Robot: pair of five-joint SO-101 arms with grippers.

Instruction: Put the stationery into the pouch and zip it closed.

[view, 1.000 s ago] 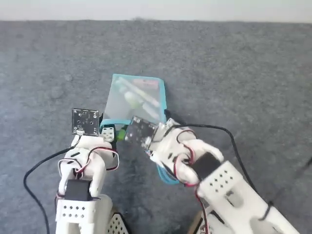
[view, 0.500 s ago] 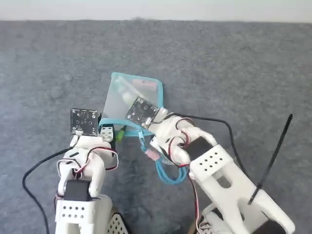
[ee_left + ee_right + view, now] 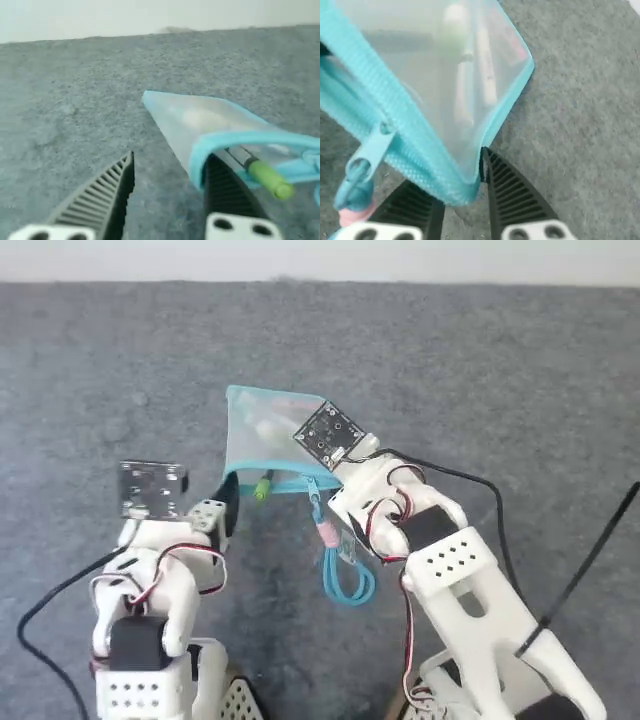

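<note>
You've got soft, even light all over here. Shadows on the grey table (image 3: 500,390) are faint, and the pouch (image 3: 262,430) plastic glows pale up close.

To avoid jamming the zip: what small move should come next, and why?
Probably nudge the green pen deeper with the left gripper: its tip pokes out of the open pouch, across the zip's path, while the right gripper grips a pouch corner.

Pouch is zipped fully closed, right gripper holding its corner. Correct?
No. The pouch is open, not zipped: the left wrist view shows a green pen poking out of its mouth. The right gripper does hold its corner.
</note>
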